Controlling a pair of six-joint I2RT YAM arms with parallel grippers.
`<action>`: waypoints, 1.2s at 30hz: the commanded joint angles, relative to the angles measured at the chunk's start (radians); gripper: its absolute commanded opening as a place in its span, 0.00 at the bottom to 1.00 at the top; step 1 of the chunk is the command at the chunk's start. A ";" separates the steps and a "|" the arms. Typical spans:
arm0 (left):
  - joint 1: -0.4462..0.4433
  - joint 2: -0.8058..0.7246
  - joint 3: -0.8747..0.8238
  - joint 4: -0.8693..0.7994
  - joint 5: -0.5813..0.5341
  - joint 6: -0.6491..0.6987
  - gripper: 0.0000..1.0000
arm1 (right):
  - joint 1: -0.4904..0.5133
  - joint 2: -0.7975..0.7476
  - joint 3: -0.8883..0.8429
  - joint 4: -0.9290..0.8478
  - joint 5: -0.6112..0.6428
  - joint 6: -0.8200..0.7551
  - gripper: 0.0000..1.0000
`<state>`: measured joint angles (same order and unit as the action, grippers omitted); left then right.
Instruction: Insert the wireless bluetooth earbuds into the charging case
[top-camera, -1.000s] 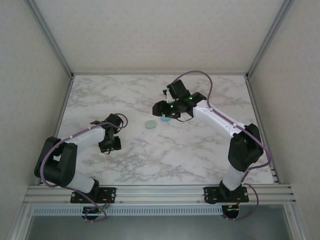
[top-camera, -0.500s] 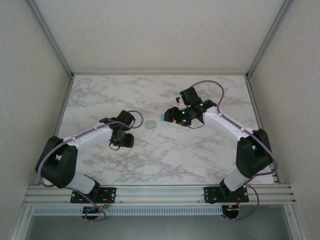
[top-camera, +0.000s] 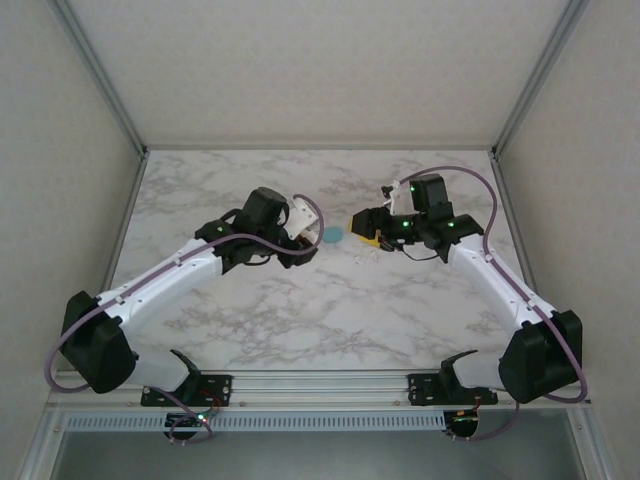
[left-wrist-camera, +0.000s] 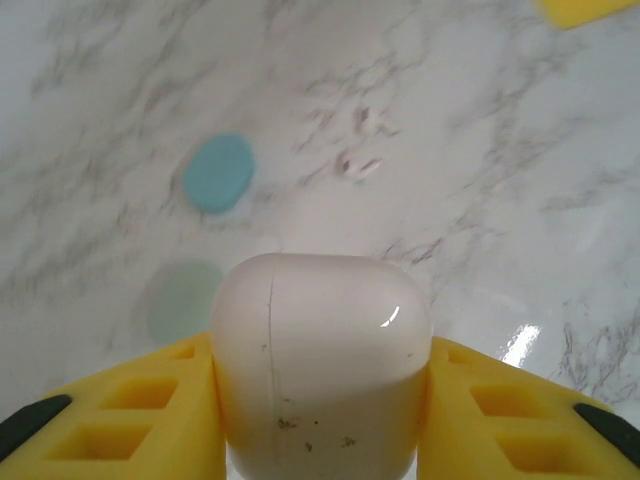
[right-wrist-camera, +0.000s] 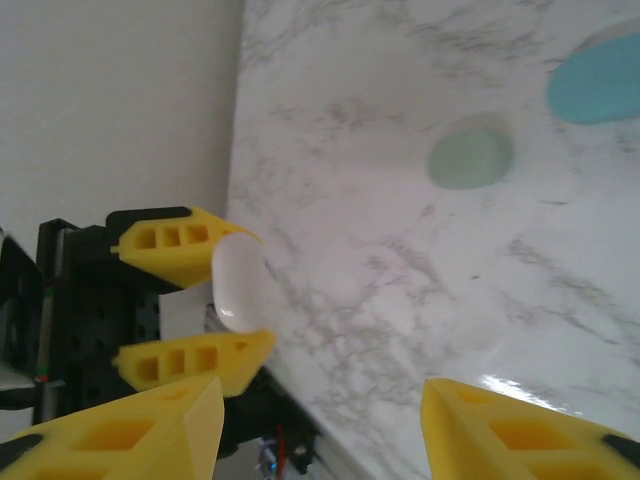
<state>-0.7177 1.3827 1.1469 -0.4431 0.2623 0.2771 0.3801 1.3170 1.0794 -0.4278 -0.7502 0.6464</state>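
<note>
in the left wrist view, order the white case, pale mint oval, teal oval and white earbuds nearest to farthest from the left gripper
1. white case: clamped in the left gripper, centre.
2. pale mint oval: just beyond, left.
3. teal oval, farther left, and white earbuds, right of it: too close to call.

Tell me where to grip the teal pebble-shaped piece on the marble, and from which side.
Across its narrow width, coming straight down from above: the teal piece lies flat on the table, oval in outline, apart from the mint piece.
</note>
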 joint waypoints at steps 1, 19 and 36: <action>-0.031 -0.039 -0.004 0.066 0.090 0.199 0.41 | 0.004 -0.003 -0.011 0.057 -0.111 0.050 0.55; -0.043 -0.017 0.049 0.035 0.097 0.276 0.41 | 0.106 0.142 0.105 0.047 -0.216 0.001 0.51; -0.043 0.000 0.062 0.026 0.073 0.273 0.54 | 0.130 0.198 0.180 -0.097 -0.175 -0.143 0.22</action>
<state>-0.7521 1.3842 1.1858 -0.4118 0.3321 0.5491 0.5087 1.5200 1.2308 -0.4870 -0.9531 0.5369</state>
